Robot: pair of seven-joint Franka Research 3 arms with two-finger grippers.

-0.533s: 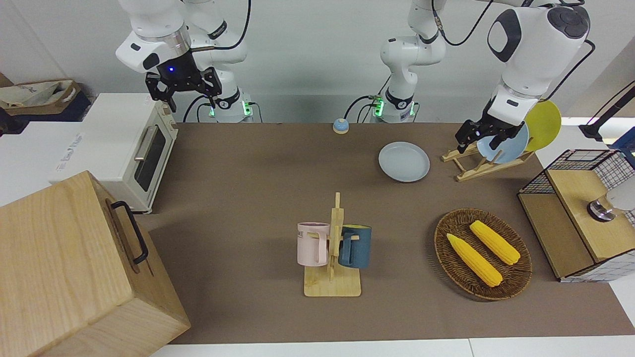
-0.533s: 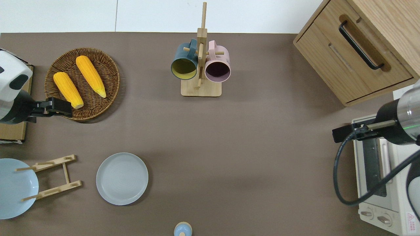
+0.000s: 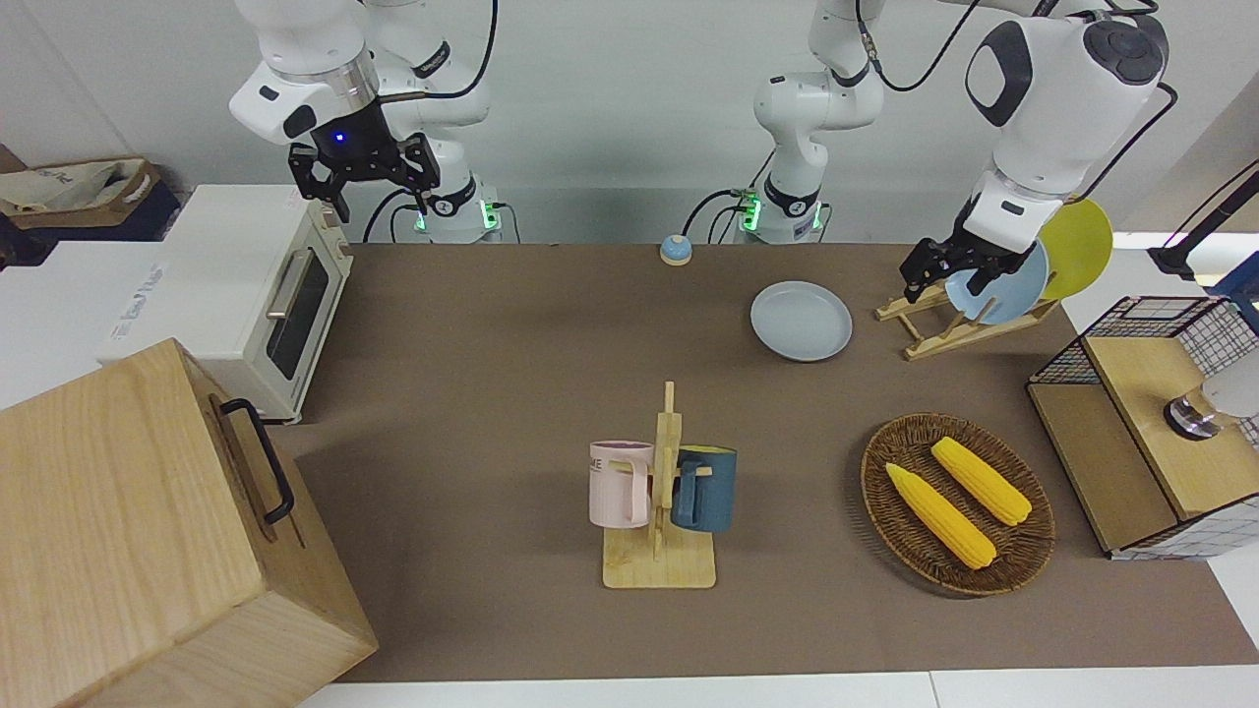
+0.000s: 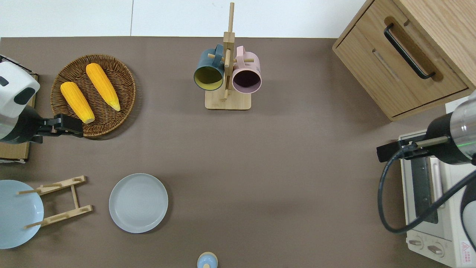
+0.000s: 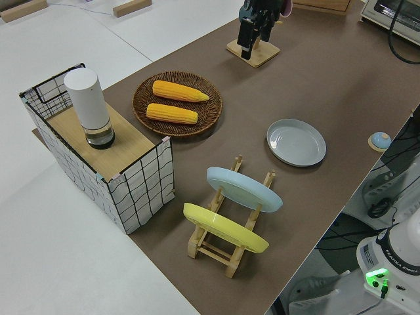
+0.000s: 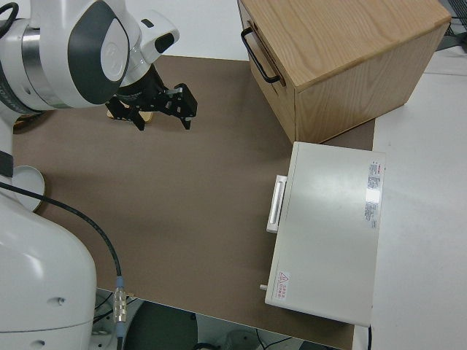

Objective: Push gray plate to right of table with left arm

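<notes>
The gray plate [image 4: 138, 203] lies flat on the desk [image 4: 282, 167], well apart from the left gripper [image 4: 68, 124], nearer the robots. That gripper hangs over the basket's [image 4: 128, 80] edge; it is open. The right arm is parked.

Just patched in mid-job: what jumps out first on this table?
The two bright yellow corn cobs in the round woven basket, toward the left arm's end. Nearer the robots, the round pale gray plate lies flat beside the wooden plate rack. The left gripper is over the basket's edge.
</notes>
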